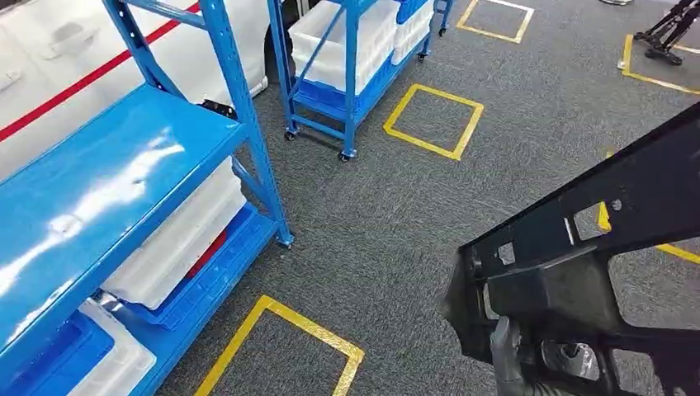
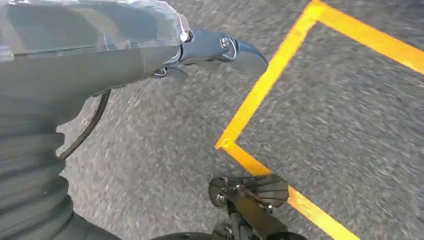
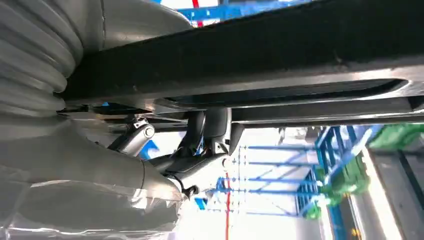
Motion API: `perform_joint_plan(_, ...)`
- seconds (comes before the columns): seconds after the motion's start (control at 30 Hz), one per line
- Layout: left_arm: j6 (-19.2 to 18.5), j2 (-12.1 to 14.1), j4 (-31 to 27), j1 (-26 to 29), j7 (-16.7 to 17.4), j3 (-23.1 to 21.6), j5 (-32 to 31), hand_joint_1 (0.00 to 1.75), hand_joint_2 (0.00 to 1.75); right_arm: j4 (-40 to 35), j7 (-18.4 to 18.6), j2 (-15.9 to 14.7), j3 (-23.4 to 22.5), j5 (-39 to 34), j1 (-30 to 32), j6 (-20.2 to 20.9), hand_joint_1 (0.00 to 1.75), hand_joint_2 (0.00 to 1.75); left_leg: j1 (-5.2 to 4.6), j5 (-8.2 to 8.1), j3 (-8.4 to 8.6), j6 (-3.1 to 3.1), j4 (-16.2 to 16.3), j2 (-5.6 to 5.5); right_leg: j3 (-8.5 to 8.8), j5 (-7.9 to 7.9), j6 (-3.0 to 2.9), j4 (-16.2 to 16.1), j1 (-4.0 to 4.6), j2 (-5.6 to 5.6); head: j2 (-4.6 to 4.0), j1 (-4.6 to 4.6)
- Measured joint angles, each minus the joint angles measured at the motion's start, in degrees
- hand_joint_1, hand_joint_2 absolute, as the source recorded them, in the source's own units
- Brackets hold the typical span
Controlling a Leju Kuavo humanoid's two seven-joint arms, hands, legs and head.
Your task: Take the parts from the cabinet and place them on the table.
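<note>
- While the robot stands on grey carpet, its right hand (image 1: 513,359) grips a black part (image 1: 578,247) at the lower right of the head view.
- This part is a long, flat, moulded frame with cut-out windows and a boxy block near its lower end.
- Its long axis runs diagonally, from the lower end at the hand, low in the frame, up to the right edge, so the far end points up and away from the robot.
- In the right wrist view, dark fingers (image 3: 210,130) curl around a bar of the part (image 3: 260,55), which spans the frame.
- It looks stiff and fairly light, probably plastic, yet long enough to swing and lever against a one-ended grip.
- A hold near the block, where the frame is thickest, seems soundest; the thin ribs beside the windows could flex or crack.
- Hanging over the carpet in the left wrist view, the left hand (image 2: 215,50) holds nothing; whether its fingers are spread or curled I cannot tell.
- Blue racks (image 1: 124,190) with white bins (image 1: 177,239) stand at the left, and yellow tape squares (image 1: 433,120) mark the floor.
</note>
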Motion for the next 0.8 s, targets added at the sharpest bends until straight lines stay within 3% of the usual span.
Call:
perform_joint_plan(0.1, -0.1, 0.6, 0.0, -0.3, 0.0, -0.5, -0.8, 0.0, 1.75, 0.0, -0.5, 1.1, -0.5, 0.3, 1.1, 0.0, 1.75, 1.75, 0.05, 0.11, 0.27, -0.96, 0.0, 1.54, -0.55, 0.5, -1.07, -0.2, 0.03, 1.78, 0.0, 0.15)
perform_joint_plan(0.13, 0.1, 0.9, 0.0, -0.4, 0.1, -0.8, -1.3, 0.0, 1.75, 0.0, -0.7, 1.6, -0.7, 0.4, 1.5, 0.1, 1.75, 1.75, 0.45, -0.92, -0.11, -1.55, 0.8, -1.23, -0.6, 0.88, -1.48, -0.4, -0.26, 2.24, 0.0, 0.15)
perform_joint_plan(0.17, 0.3, 1.1, 0.1, -0.4, 0.1, -1.1, -1.8, 0.0, 1.75, 0.0, -0.9, 2.0, -0.7, 0.5, 1.6, 0.3, 1.75, 1.75, 0.56, -3.25, -1.2, -1.73, 3.4, -3.9, -0.93, 1.09, -1.79, -0.4, -0.34, 2.78, 0.0, 0.09)
perform_joint_plan(0.2, 0.4, 1.2, 0.1, -0.3, 0.2, -1.3, -2.2, 0.0, 1.75, 0.0, -0.8, 2.4, -0.8, 0.5, 1.7, 0.7, 1.75, 1.75, 0.63, -6.02, -2.97, -1.87, 7.8, -4.99, -1.22, 1.27, -2.05, -0.3, -0.33, 3.32, 0.0, 0.11)
perform_joint_plan(0.27, 0.4, 1.3, 0.3, -0.1, 0.4, -1.6, -3.0, 0.0, 1.75, 0.0, -1.0, 3.0, -1.1, 0.9, 2.1, 1.0, 1.75, 1.75, 0.63, -9.68, -6.61, -1.96, 16.4, -5.5, -1.77, 1.58, -2.22, -0.2, -0.14, 4.75, 0.0, 0.11)
perform_joint_plan(0.3, 0.5, 1.4, 0.5, -0.1, 0.5, -1.8, -3.2, 0.0, 1.75, 0.1, -1.0, 3.2, -1.2, 1.0, 2.4, 1.2, 1.75, 1.75, 0.63, -9.66, -7.31, -1.87, 18.2, -5.51, -1.98, 1.67, -2.16, 0.0, -0.05, 5.58, 0.0, 0.11)
perform_joint_plan(0.33, 0.7, 1.4, 0.6, 0.0, 0.6, -2.1, -3.6, 0.0, 1.75, 0.2, -1.0, 3.5, -1.3, 1.2, 2.6, 1.4, 1.75, 1.75, 0.63, -8.13, -6.62, -1.71, 17.0, -5.55, -2.12, 1.69, -2.14, 0.2, 0.0, 6.38, 0.0, 0.11)
perform_joint_plan(0.4, 1.0, 1.6, 0.7, -0.1, 0.7, -2.8, -4.0, 0.0, 1.75, 0.4, -1.0, 4.0, -1.5, 1.5, 2.9, 1.6, 1.75, 1.75, 0.61, -3.05, -2.43, -1.18, 8.4, -6.28, -2.14, 1.75, -2.04, 0.5, 0.07, 8.02, 0.0, 0.11)
perform_joint_plan(0.43, 1.1, 1.7, 0.7, -0.1, 0.7, -2.8, -4.2, 0.0, 1.75, 0.3, -1.0, 4.2, -1.5, 1.7, 3.0, 1.6, 1.75, 1.75, 0.61, -0.77, -0.02, -0.79, 3.3, -8.33, -2.15, 1.83, -1.91, 0.6, 0.04, 8.74, 0.0, 0.11)
perform_joint_plan(0.47, 1.1, 1.9, 0.7, -0.2, 0.7, -2.9, -4.3, 0.0, 1.75, 0.4, -1.1, 4.4, -1.5, 1.9, 3.0, 1.6, 1.75, 1.75, 0.58, -1.26, 0.69, -0.36, 1.2, -11.64, -2.46, 1.98, -1.61, 0.8, 0.19, 9.26, 0.0, 0.17)
perform_joint_plan(0.57, 1.3, 2.1, 0.8, -0.2, 0.5, -3.3, -4.5, 0.0, 1.75, 0.5, -1.2, 4.7, -1.6, 2.2, 3.5, 1.6, 1.75, 1.75, 0.26, -1.22, 0.67, -0.19, 0.4, -10.11, -3.52, 2.76, -0.37, 0.7, -0.49, 11.43, 0.0, 0.2)
perform_joint_plan(0.6, 1.3, 2.2, 0.9, -0.4, 0.4, -3.5, -4.6, 0.0, 1.75, 0.5, -1.2, 4.9, -1.6, 2.3, 3.8, 1.5, 1.75, 1.75, 0.2, -0.8, 0.88, 0.26, -0.1, -9.38, -3.76, 3.08, 0.15, 0.6, -0.44, 12.25, 0.0, 0.24)
perform_joint_plan(0.63, 1.3, 2.2, 0.9, -0.5, 0.3, -3.8, -4.6, 0.0, 1.75, 0.5, -1.2, 5.0, -1.6, 2.4, 3.8, 1.5, 1.75, 1.75, 1.07, -0.13, 0.98, 0.71, -1.1, -8.54, -3.8, 2.86, 0.23, 1.1, -0.36, 11.69, 0.0, 0.3)
perform_joint_plan(0.8, 1.3, 2.2, 0.9, -0.5, 0.3, -3.8, -4.6, 0.0, 1.75, 0.5, -1.2, 5.0, -1.6, 2.4, 3.8, 1.5, 1.75, 1.75, 1.07, -0.13, 0.98, 0.71, -1.1, -8.54, -3.8, 2.86, 0.23, 1.1, -0.36, 11.69, 0.0, 0.3)
